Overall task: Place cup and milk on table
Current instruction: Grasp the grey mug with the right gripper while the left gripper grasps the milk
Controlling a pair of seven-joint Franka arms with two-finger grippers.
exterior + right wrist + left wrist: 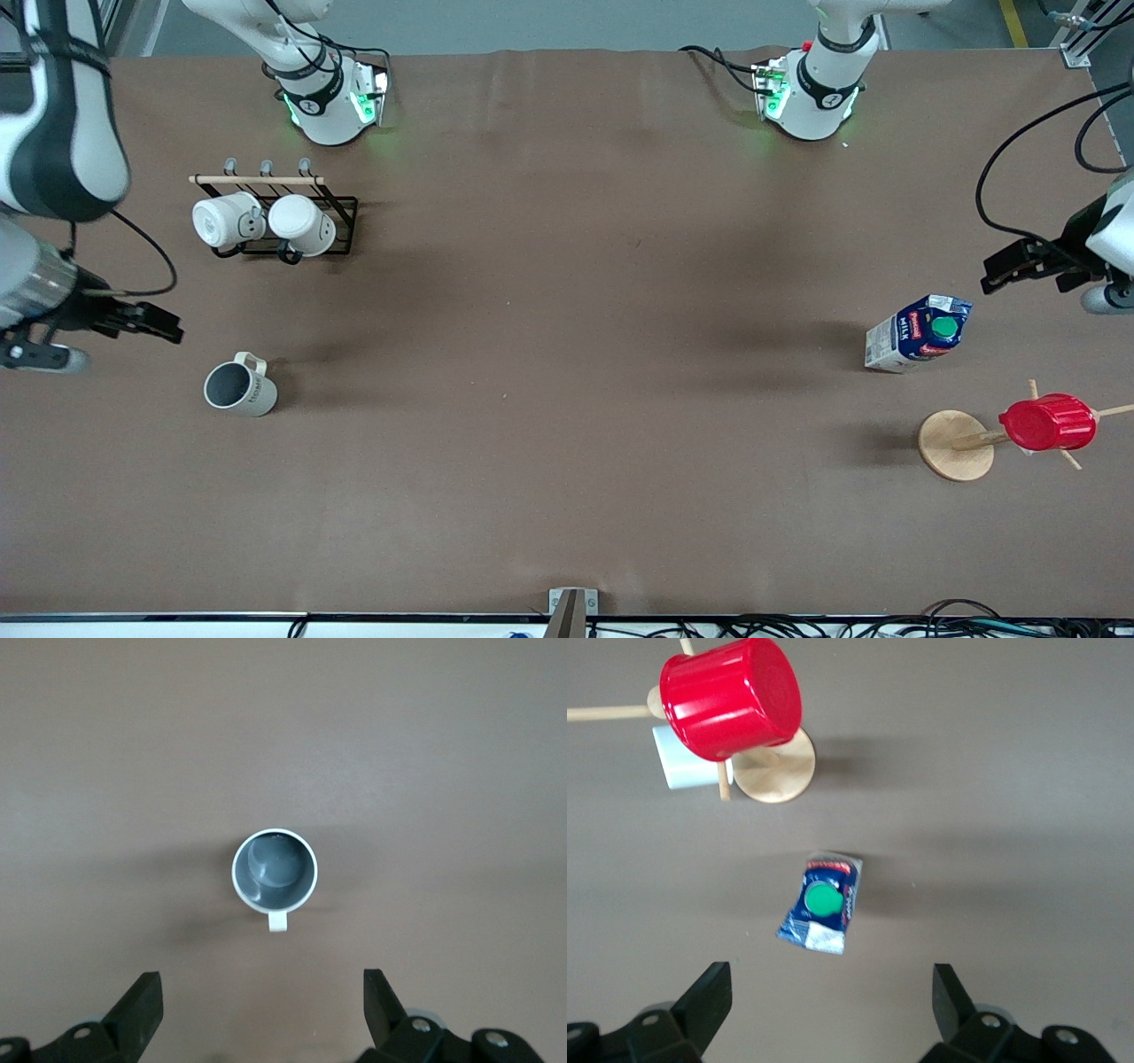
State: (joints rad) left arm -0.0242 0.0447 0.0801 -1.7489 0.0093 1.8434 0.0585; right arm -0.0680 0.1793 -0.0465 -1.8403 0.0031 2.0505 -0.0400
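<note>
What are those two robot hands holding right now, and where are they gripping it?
Nothing. The left hand is open above the milk, and the right hand is open above the cup; both things stand free on the table.

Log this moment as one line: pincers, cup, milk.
left pincer: open, over table by milk | right pincer: open, by cup | cup, milk: upright on table, unheld

1. Both arms: white glossy shells with black joint bands.
2. Bases on the table point(567, 496): white domes with green indicator lights and black cables attached.
3. Left gripper point(1005, 270): black fingers on a white-grey wrist, looped black cables above.
4. Right gripper point(159, 323): black fingers on a silver-grey wrist.
</note>
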